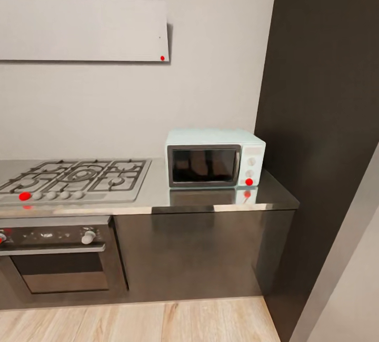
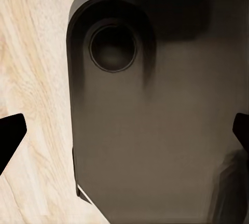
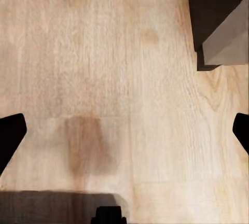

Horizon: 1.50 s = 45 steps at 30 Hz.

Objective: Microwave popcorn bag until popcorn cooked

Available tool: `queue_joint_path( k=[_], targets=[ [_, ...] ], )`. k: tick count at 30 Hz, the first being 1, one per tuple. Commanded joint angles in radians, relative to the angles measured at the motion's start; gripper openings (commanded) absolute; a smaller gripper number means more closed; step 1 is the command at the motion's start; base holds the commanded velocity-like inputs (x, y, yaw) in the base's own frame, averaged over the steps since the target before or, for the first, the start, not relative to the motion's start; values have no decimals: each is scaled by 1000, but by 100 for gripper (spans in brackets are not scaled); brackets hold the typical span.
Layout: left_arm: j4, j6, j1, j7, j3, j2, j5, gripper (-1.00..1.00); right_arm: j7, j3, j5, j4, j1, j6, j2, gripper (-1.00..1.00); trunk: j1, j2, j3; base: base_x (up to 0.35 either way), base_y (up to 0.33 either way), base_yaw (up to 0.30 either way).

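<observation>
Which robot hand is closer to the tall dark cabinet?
Probably right. The right gripper hangs over floor beside the tall dark cabinet; the left gripper hangs over the robot's base.

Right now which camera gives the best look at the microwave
The head view. It shows the whole microwave front-on, door shut, standing on the countertop to the right of the gas hob. The two wrist views look down at the wood floor and give nothing of the microwave.
</observation>
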Motion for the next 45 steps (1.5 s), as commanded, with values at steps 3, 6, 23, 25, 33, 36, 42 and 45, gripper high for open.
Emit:
queue_joint_path(
  k=[3,6,23,25,33,36,42,45],
  targets=[
    [-1,6,0,1,1,-2,0,100,-1,0,1,-107,0,-18,0,100,0,-1,-1,6,0,0],
    [-1,7,0,0,1,-3,0,100,-2,-1,1,-202,0,-25,0,100,0,-1,-1,1,0,0],
    [0,7,0,0,4,-3,0,100,-6,-2,-1,-506,0,-264,1,100,-19,34,14,0,0,0],
    [0,7,0,1,5,-1,1,100,-21,-3,-2,-529,-2,-277,3,100,-27,48,21,0,0,0],
    [2,9,0,32,5,6,2,100,-42,10,-1,-539,-5,-309,7,100,-58,104,46,0,0,0],
    [2,9,0,38,5,6,2,100,-78,11,-1,-540,-5,-356,7,100,-69,125,55,0,0,0],
    [2,9,0,38,7,6,2,100,-89,13,1,-541,-5,-363,7,100,-92,167,74,0,0,0],
    [2,9,0,38,7,5,2,100,-90,13,1,-541,-5,-363,7,100,-104,188,83,0,0,0]
  ],
)
